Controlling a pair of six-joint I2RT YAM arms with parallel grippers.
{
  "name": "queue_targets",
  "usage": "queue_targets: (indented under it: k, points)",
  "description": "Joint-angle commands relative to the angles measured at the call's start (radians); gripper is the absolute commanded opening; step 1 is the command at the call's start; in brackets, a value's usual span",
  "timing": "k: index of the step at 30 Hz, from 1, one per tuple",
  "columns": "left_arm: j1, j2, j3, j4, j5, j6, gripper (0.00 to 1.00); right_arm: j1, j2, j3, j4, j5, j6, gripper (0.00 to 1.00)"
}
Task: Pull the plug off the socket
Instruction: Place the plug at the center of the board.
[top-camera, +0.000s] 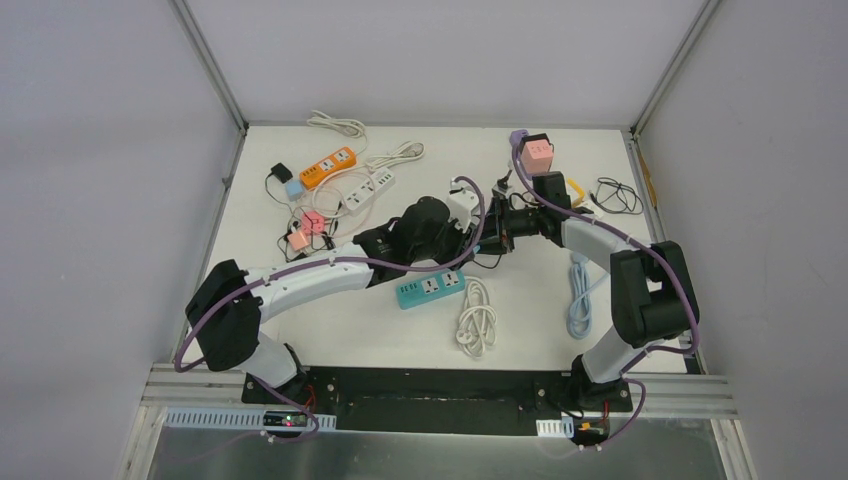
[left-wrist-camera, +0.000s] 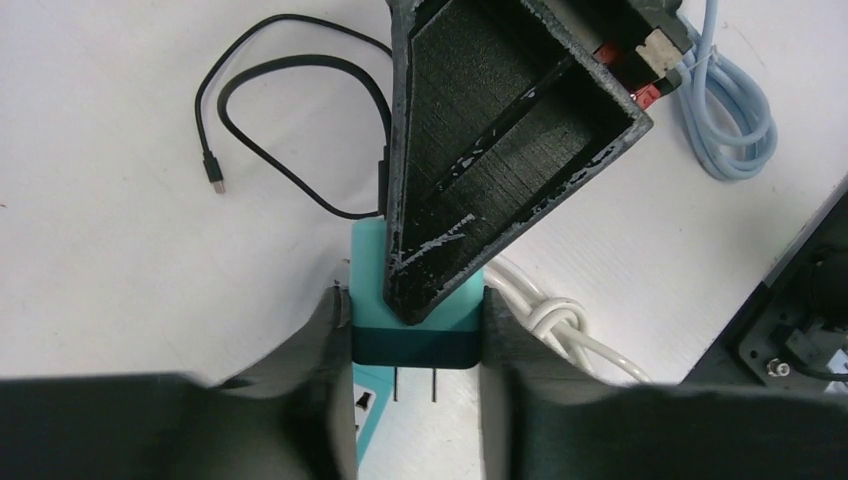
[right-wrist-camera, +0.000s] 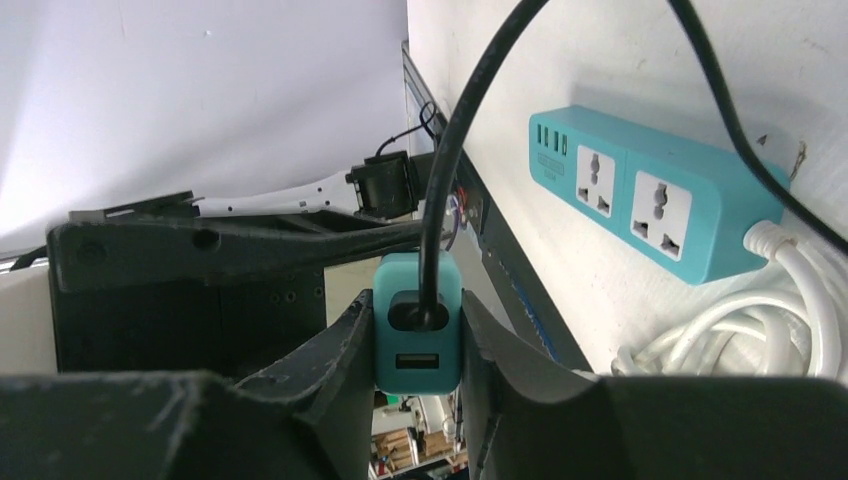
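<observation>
A teal charger plug (left-wrist-camera: 415, 335) is clamped between my left gripper's (left-wrist-camera: 415, 320) fingers, and its two prongs hang bare above the table. My right gripper (right-wrist-camera: 417, 340) is shut on the same teal plug (right-wrist-camera: 417, 345) from the other end, with one finger (left-wrist-camera: 500, 130) lying across its top. A black cable (right-wrist-camera: 450, 150) runs out of the plug's upper port. The teal power strip (top-camera: 430, 289) lies on the table just in front of the two grippers (top-camera: 482, 228), and its sockets (right-wrist-camera: 640, 190) are empty. In the top view the arms hide the plug.
A coiled white cord (top-camera: 477, 320) runs from the teal strip. A light blue cable (top-camera: 580, 295) lies to the right. An orange strip (top-camera: 328, 167), a white strip (top-camera: 365, 190) and pink adapters (top-camera: 305, 230) lie at the back left. A pink and black cube (top-camera: 537, 152) is at the back right.
</observation>
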Motion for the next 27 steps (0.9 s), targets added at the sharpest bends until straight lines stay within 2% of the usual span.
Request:
queue_targets:
  k: [1, 15, 22, 23, 24, 27]
  points:
    - [0.003, 0.007, 0.036, 0.02, 0.003, 0.0, 0.0, 0.007, -0.004, 0.034, 0.016, -0.036, 0.004, 0.19]
    - [0.003, -0.049, -0.031, 0.028, -0.009, -0.036, 0.0, 0.007, -0.01, 0.041, 0.007, -0.052, -0.028, 0.58]
    - [0.004, -0.087, -0.064, 0.033, -0.033, -0.047, 0.0, 0.001, -0.019, 0.043, -0.011, -0.057, -0.063, 0.85]
    - [0.004, -0.094, -0.069, 0.033, -0.037, -0.048, 0.0, 0.0, -0.022, 0.043, -0.017, -0.056, -0.074, 0.95]
    - [0.007, -0.102, -0.074, 0.033, -0.039, -0.053, 0.0, -0.002, -0.025, 0.043, -0.024, -0.056, -0.082, 0.99]
    - [0.022, -0.126, -0.093, 0.033, -0.039, -0.092, 0.0, -0.012, -0.035, 0.041, -0.033, -0.056, -0.105, 1.0]
